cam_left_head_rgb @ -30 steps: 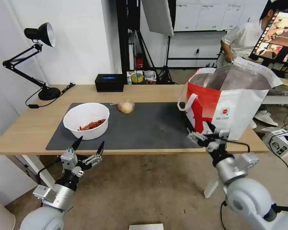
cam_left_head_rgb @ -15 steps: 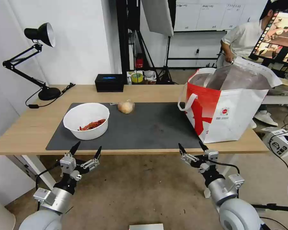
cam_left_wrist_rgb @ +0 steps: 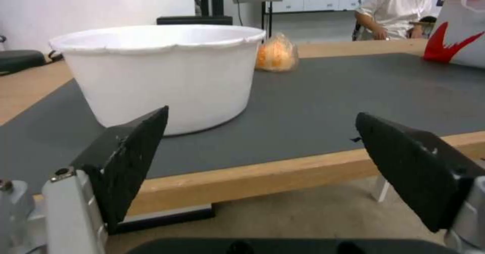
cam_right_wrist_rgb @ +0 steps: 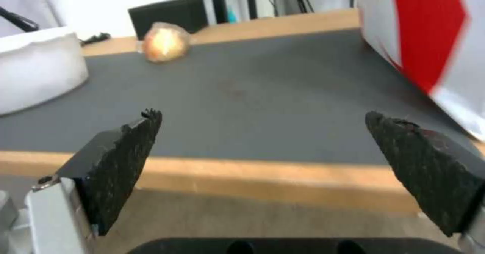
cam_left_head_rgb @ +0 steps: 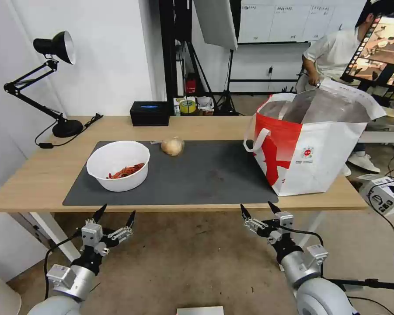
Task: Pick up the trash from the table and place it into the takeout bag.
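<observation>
While both arms hang in front of the near edge of the table (cam_left_head_rgb: 39, 179), nothing is held in either tool. The right gripper (cam_left_head_rgb: 256, 209) has come down and back since a second ago, when it stood up against the lower front of the takeout bag (cam_left_head_rgb: 312, 148); it now sits in front of the tabletop edge, at about 7 o'clock from the bag, well apart from it, its two black fingers spread wide. The left gripper (cam_left_head_rgb: 116, 212) has also sunk a little over that second and sits lower in front of the table edge, at about 6 o'clock from the bowl (cam_left_head_rgb: 118, 165), its fingers likewise spread with empty air between them.

On the dark mat (cam_left_head_rgb: 205, 175) nothing has shifted. The white bowl stands toward the mat's left end with red scraps (cam_left_head_rgb: 127, 170) in the bottom. The tan wrapped lump (cam_left_head_rgb: 172, 146) lies at about 2 o'clock from the bowl, near the mat's far edge. The bag stands upright at the table's right end, its mouth open and foil lining showing, one white handle (cam_left_head_rgb: 256, 140) hanging on its left side.

From the left wrist the bowl (cam_left_wrist_rgb: 161, 72) looms just past the fingers (cam_left_wrist_rgb: 131, 159), with the lump (cam_left_wrist_rgb: 277, 55) behind it. From the right wrist the bag's red-and-white wall (cam_right_wrist_rgb: 434, 41) stands beyond the fingers (cam_right_wrist_rgb: 121, 159). A black box (cam_left_head_rgb: 149, 113) and a desk lamp (cam_left_head_rgb: 52, 83) stand at the far side.
</observation>
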{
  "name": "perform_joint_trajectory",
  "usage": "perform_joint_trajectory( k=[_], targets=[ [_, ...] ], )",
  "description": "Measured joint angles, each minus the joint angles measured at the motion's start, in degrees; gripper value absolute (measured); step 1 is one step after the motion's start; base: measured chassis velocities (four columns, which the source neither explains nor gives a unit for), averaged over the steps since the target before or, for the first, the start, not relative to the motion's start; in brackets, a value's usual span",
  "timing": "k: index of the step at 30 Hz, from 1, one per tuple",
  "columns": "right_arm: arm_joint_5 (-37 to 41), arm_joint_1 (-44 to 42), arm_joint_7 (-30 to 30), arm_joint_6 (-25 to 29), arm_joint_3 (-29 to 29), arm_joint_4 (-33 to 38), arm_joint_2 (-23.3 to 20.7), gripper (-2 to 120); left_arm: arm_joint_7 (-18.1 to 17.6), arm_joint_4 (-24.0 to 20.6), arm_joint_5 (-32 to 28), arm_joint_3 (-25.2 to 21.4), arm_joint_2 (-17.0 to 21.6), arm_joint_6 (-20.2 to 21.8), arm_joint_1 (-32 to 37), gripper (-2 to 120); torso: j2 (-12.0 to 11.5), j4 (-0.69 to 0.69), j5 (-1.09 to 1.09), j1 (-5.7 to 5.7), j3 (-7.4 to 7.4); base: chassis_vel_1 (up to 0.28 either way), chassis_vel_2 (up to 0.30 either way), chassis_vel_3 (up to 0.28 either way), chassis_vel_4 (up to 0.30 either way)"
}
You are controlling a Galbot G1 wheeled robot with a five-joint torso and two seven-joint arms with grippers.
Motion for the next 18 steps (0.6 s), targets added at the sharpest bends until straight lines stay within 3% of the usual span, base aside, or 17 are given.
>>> perform_joint_trajectory(
  k=[5, 7, 8, 10, 11, 14, 18],
  targets=[
    [2.8, 7.0, 0.2, -1.8, -3.6, -1.7, -0.9, 100, -0.2, -0.7, -0.5, -0.2, 0.1, 0.0, -0.2, 100, 0.0, 0.01, 0.01, 0.00, 0.01, 0.000, 0.000, 0.000, 0.000],
    [5.8, 15.1, 0.4, -4.1, -8.0, -4.4, -1.4, 100, -0.4, -1.5, -1.2, -0.3, 0.1, 0.0, -0.5, 100, 0.0, 0.00, 0.00, 0.00, 0.00, 0.000, 0.000, 0.000, 0.000],
    [5.8, 15.1, 0.4, -4.1, -8.0, -4.4, -1.4, 100, -0.4, -1.5, -1.2, -0.3, 0.1, 0.0, -0.5, 100, 0.0, 0.00, 0.00, 0.00, 0.00, 0.000, 0.000, 0.000, 0.000],
    [8.0, 24.6, 1.0, -5.3, -14.0, -7.9, -1.2, 100, -0.8, -2.7, -1.8, -0.3, 0.1, 0.3, -0.9, 100, 0.0, 0.02, 0.01, 0.01, 0.01, 0.000, 0.000, 0.000, 0.000],
    [8.0, 24.6, 1.0, -5.3, -14.0, -7.9, -1.2, 100, -0.8, -2.7, -1.8, -0.3, 0.1, 0.3, -0.9, 100, 0.0, 0.02, 0.01, 0.01, 0.01, 0.000, 0.000, 0.000, 0.000],
    [10.2, 35.8, 2.5, -6.5, -21.9, -13.4, 0.8, 100, -1.7, -4.7, -3.1, -0.2, 0.1, 1.5, -1.5, 100, 0.0, 0.00, 0.00, 0.02, 0.01, 0.000, 0.000, 0.000, 0.000],
    [11.7, 45.6, 3.6, -6.8, -27.9, -20.0, 4.1, 100, -2.0, -5.9, -3.6, 0.0, 0.1, 2.0, -1.8, 100, 0.0, 0.02, -0.02, 0.02, 0.01, 0.000, 0.000, 0.000, 0.000]
  ],
)
